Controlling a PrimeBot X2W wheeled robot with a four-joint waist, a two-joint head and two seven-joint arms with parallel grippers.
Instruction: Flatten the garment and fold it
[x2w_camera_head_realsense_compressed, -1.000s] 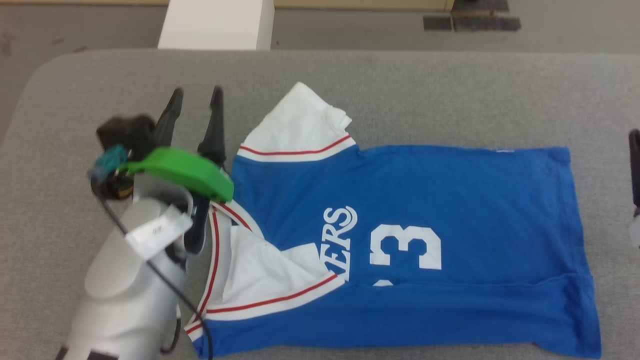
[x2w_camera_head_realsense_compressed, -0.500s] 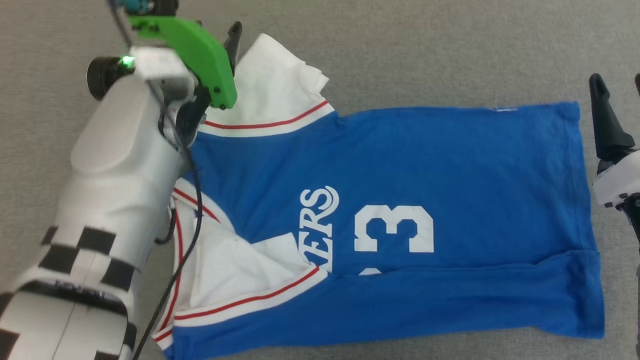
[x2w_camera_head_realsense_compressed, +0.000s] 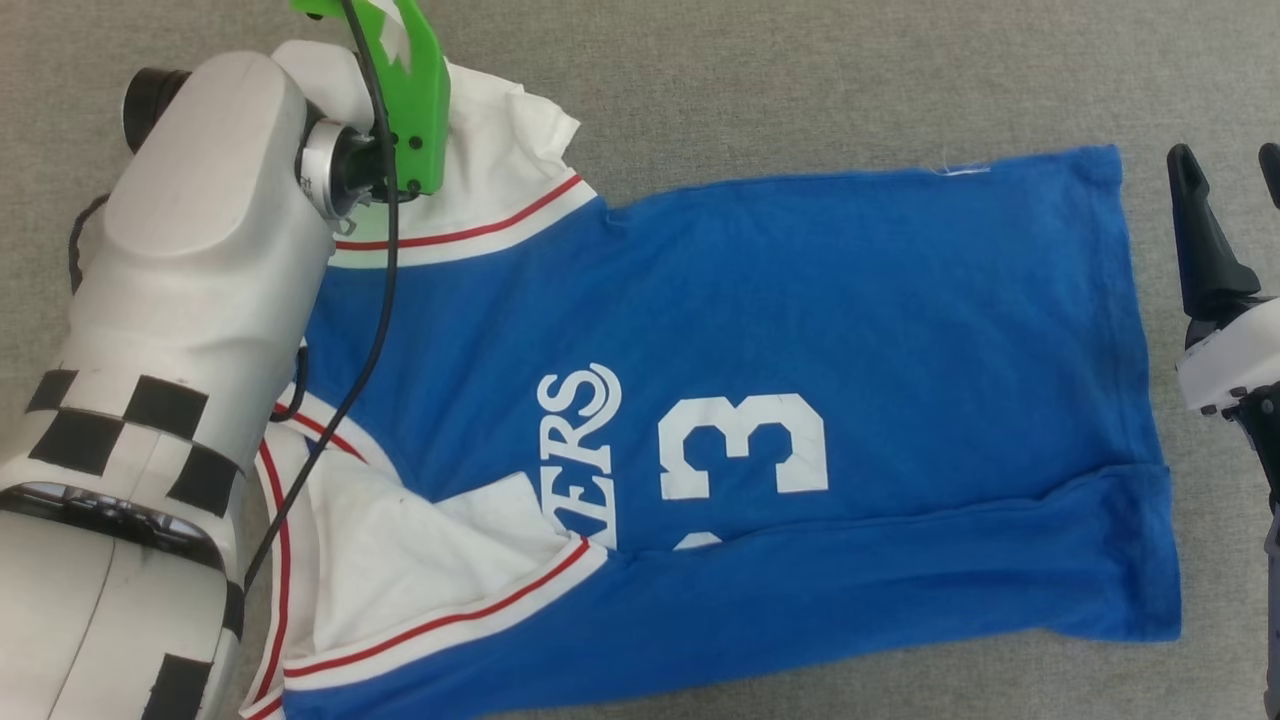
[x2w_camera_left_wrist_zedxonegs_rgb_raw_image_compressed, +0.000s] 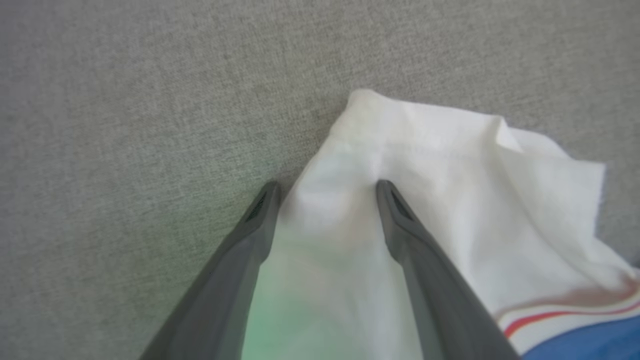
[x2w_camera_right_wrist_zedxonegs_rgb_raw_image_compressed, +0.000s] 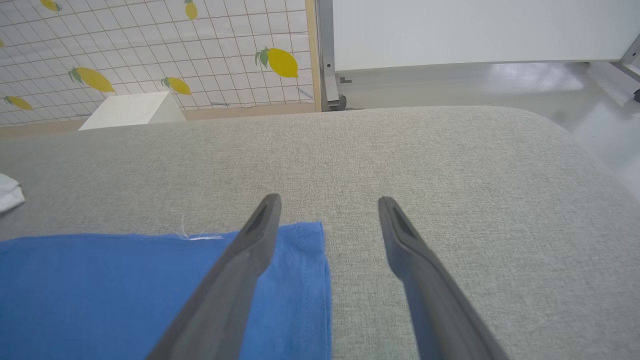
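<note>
Blue garment (x2w_camera_head_realsense_compressed: 850, 300), left end effector (x2w_camera_left_wrist_zedxonegs_rgb_raw_image_compressed: 325, 185) apart over its white sleeve (x2w_camera_left_wrist_zedxonegs_rgb_raw_image_compressed: 450, 175), right end effector (x2w_camera_right_wrist_zedxonegs_rgb_raw_image_compressed: 327, 200) apart at hem (x2w_camera_right_wrist_zedxonegs_rgb_raw_image_compressed: 312, 280)

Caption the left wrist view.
Open left gripper poised at the white sleeve of the bright blue jersey T-shirt on grey fabric.

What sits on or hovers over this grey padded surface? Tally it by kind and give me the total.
Bright blue soft jersey T-shirt with white sleeves and red-striped trim: 1
Dark two-fingered tools, the left tool and the right tool, both open: 2
Total: 3
</note>
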